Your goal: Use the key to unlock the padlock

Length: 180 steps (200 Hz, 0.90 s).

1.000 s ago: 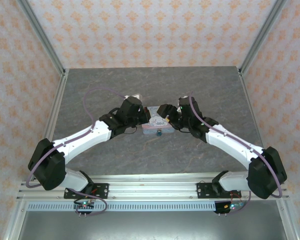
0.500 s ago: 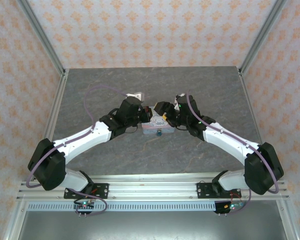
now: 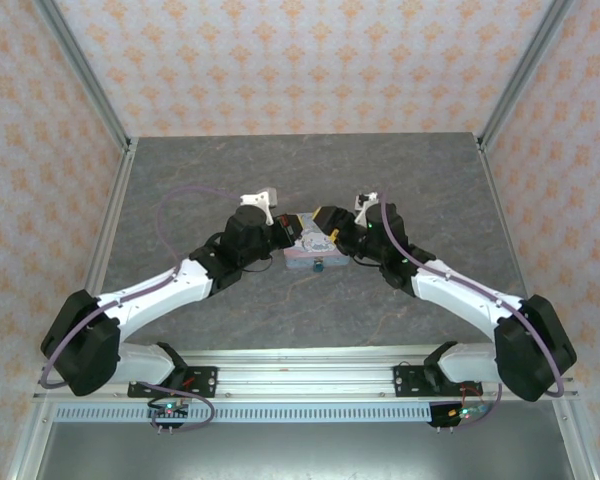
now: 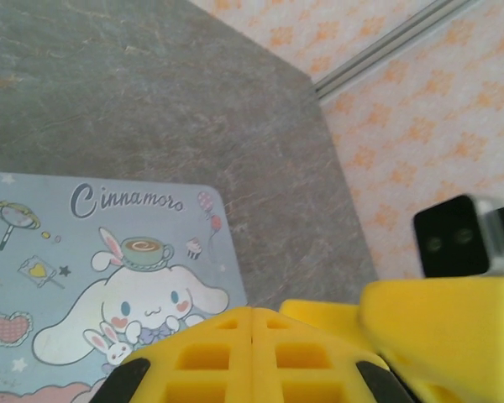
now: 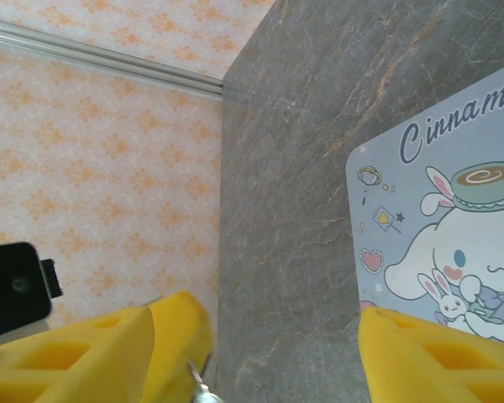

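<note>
The padlock (image 3: pixel 320 265) sat against the near edge of the tin (image 3: pixel 302 256), about mid-table. On the tin's lid I read "Cinnamoro" in script above a white cartoon dog with a cup on its head. Both arms bent inward and met over the tin's far side. My left hand (image 3: pixel 292 230) was closed, its yellow fingers (image 4: pixel 210 361) pressed flat together; I couldn't tell whether anything was pinched between them. My right hand (image 3: pixel 325 220) stood open, fingers (image 5: pixel 84 357) well apart, holding nothing. The grey table (image 3: pixel 280 170) lay bare all around, out to the metal rails (image 3: pixel 110 230) and papered walls (image 3: pixel 300 60).
</note>
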Each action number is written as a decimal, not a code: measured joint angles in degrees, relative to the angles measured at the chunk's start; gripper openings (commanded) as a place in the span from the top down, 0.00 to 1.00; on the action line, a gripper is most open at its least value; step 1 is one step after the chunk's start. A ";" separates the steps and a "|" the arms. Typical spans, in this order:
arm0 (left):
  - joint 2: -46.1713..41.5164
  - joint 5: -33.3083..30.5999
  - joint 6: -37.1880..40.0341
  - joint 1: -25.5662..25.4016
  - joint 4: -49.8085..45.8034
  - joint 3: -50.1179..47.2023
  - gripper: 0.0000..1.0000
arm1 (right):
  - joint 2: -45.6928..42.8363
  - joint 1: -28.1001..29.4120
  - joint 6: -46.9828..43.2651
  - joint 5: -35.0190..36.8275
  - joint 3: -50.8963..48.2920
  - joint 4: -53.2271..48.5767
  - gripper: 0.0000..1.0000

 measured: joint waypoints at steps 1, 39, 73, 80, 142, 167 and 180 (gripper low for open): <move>-0.02 -0.02 -0.13 0.00 0.15 -0.04 1.00 | 0.00 0.00 0.00 0.00 -0.07 0.15 0.36; -0.59 -1.70 -5.53 0.00 8.07 -2.80 1.00 | 0.00 -0.15 0.24 -0.68 -2.12 5.86 0.39; -0.55 -4.68 -11.39 0.00 14.19 -4.37 1.00 | -0.09 -0.15 0.42 -0.81 -2.19 11.19 0.42; -0.44 -5.25 -12.72 0.00 15.23 -4.57 1.00 | -0.07 -0.15 0.55 -0.79 -2.23 12.24 0.43; 1.90 -10.84 -21.11 -0.28 21.94 -5.68 1.00 | 3.43 -0.15 3.82 0.02 -2.34 21.24 0.48; 2.93 -12.22 -23.08 -0.55 24.13 -6.19 1.00 | 6.51 -0.15 6.10 0.07 -2.34 24.74 0.50; 3.56 -12.61 -23.76 -0.55 24.87 -6.34 1.00 | 8.09 -0.15 7.34 0.07 -2.34 26.40 0.51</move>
